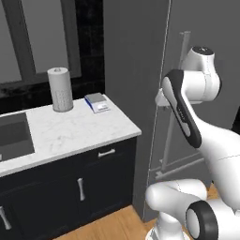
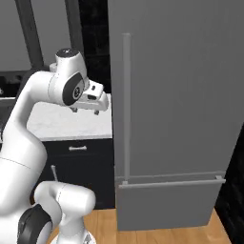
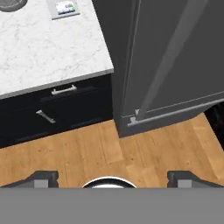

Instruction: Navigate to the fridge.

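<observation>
Right base view: the fridge [image 2: 176,95] stands right ahead of me and takes up most of the frame — tall grey door, long upright bar handle [image 2: 126,109], drawer handle [image 2: 171,182] across the bottom.
Left base view: the same fridge [image 1: 136,70] rises at the end of the counter [image 1: 70,129], just beside it, with my arm in front of its door.
Hand view: I look down at wood floor [image 3: 109,148], the fridge foot [image 3: 175,65] to one side and the dark cabinets [image 3: 57,109] under the counter to the other.
My pincer: folded up near my shoulder [image 2: 90,101], holding nothing; in the hand view my two tips [image 3: 41,177] sit far apart at the bottom corners, so the jaws stand wide.
Done: most of the drive, by my reckoning — the fridge is near and I face its door.
Left: perhaps a small creep forward or a sidestep to square up; a strip of floor lies between my base and the fridge, though how much I cannot judge from this slant.
Other things: a paper-towel roll [image 1: 60,89] and a small box [image 1: 97,102] on the counter, well clear of my path.
</observation>
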Robot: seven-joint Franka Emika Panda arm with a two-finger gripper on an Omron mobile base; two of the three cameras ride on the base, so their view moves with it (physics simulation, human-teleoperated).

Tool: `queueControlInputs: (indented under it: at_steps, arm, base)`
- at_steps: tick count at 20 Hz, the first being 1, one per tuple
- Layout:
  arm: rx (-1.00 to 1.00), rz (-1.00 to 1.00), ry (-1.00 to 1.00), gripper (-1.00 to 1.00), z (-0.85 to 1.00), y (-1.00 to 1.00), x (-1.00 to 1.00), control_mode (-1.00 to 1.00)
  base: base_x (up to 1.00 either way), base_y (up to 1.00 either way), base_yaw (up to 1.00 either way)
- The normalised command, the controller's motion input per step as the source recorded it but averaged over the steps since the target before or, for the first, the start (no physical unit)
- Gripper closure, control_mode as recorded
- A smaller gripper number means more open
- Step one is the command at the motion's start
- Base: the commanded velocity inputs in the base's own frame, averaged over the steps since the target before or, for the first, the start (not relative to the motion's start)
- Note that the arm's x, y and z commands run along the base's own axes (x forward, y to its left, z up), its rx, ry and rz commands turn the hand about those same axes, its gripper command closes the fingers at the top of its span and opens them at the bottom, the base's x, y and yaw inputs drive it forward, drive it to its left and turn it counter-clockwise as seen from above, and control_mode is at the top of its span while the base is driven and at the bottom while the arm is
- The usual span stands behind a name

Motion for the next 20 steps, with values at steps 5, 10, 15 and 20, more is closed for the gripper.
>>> queueControlInputs:
  at_steps: [5, 10, 15, 20]
  arm:
    - [0.0, 0.0, 0.0, -1.0, 0.0, 0.0, 0.0, 1.0]
    - [0.0, 0.0, 0.0, -1.0, 0.0, 0.0, 0.0, 1.0]
    - [0.0, 0.0, 0.0, -1.0, 0.0, 0.0, 0.0, 1.0]
    - [0.0, 0.0, 0.0, -1.0, 0.0, 0.0, 0.0, 1.0]
  base:
    - [-0.15, -0.18, 0.25]
    - [-0.17, -0.61, -0.07]
    - [0.22, -0.73, 0.0]
    - [0.52, -0.69, 0.08]
